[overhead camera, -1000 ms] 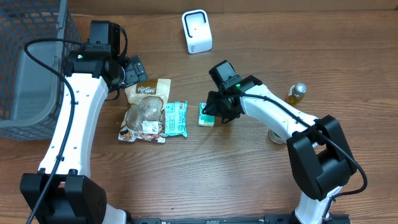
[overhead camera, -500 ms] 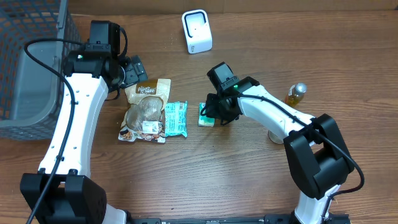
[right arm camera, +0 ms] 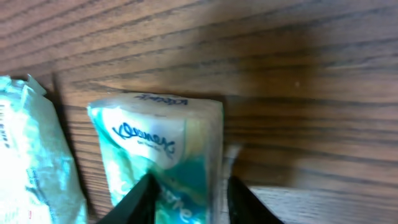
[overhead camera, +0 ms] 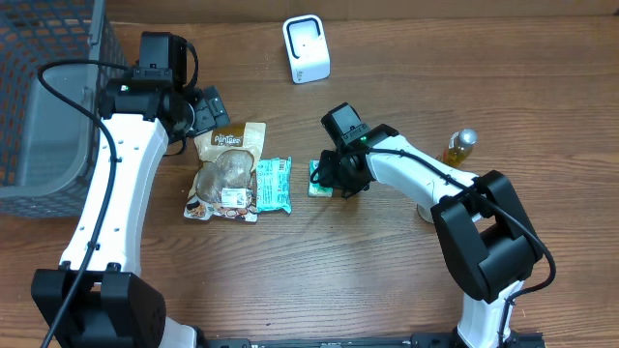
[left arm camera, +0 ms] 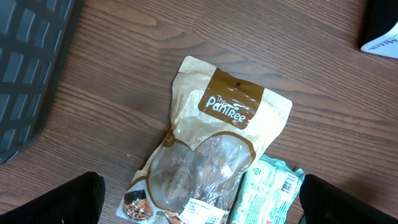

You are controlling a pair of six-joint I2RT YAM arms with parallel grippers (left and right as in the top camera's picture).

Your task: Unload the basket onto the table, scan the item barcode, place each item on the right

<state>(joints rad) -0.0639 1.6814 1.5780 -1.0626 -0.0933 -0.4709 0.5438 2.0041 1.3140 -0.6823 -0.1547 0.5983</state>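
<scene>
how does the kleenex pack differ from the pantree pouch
The kleenex pack is small, teal and white; the pantree pouch is much larger, tan and brown with a clear window. The right hand has one finger over the kleenex pack and one beside it, while the left hand hangs wide open over the pantree pouch. Both rest on the wooden table.

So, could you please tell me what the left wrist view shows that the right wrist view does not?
Only the left wrist shows the brown snack pouch and a corner of the grey basket. Only the right wrist shows the tissue pack, with one right finger over it and the other beside it. Both show the wooden table and part of the teal packet.
</scene>
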